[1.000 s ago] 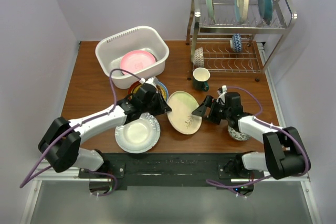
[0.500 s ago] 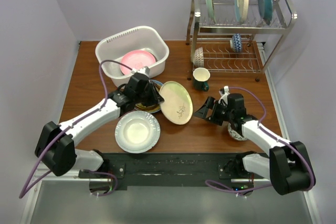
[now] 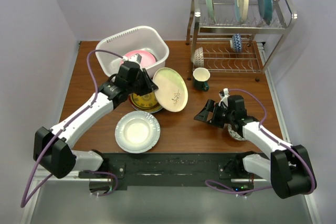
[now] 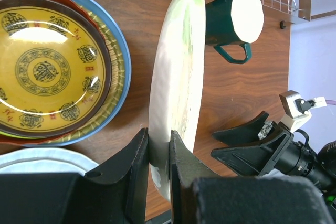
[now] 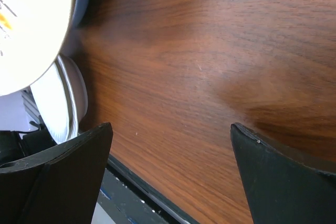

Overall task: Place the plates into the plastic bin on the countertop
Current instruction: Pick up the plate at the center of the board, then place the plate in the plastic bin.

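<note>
the left pincer (image 4: 157,148) is clamped on the rim of a round cream plate with a lime edge (image 3: 170,88), holding it tilted over a stack of patterned plates (image 3: 140,101), just beside the white plastic bin (image 3: 111,51) on the dark wooden desk (image 3: 86,93). the right pincer (image 3: 202,115) stands wide open, empty.

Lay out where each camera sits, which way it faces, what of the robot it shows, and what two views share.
Top external: above and behind, looking down on the countertop, plastic bin and dish rack; left arm and right arm show.
Left wrist: on the left wrist, looking along its jaws, shut on the cream-green plate.
Right wrist: low over the countertop, its open jaws in the bottom corners.
Shared: top and left wrist both show the dark green mug.
</note>
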{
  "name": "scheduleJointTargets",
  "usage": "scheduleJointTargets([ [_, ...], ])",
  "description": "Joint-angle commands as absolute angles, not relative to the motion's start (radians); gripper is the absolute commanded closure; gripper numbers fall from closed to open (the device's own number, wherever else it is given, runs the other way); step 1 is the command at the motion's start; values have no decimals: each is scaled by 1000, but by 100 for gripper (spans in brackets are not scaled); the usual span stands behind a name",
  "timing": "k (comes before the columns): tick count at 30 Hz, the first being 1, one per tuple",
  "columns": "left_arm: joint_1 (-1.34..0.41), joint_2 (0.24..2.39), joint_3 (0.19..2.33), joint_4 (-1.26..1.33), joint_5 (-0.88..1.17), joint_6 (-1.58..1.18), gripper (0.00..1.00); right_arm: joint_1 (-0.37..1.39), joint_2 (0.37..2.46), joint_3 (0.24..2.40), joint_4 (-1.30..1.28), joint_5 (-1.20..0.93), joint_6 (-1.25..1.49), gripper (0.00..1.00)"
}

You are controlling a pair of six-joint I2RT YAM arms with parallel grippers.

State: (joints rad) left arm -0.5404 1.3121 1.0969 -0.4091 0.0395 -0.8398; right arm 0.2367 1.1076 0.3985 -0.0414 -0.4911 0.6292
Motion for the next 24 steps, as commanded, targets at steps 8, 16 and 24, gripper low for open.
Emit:
scheduleJointTargets([
  [8,-474,1304,1340,-406,104,-785,100,242,1077,373,-58,-505,601,1],
  [16,-420,1364,1446,-443,159,-755,100,241,1086,367,-64,-499,588,1],
  [24,-376,1422,1554,-489,198,-727,100,241,1115,348,-55,-492,574,1],
])
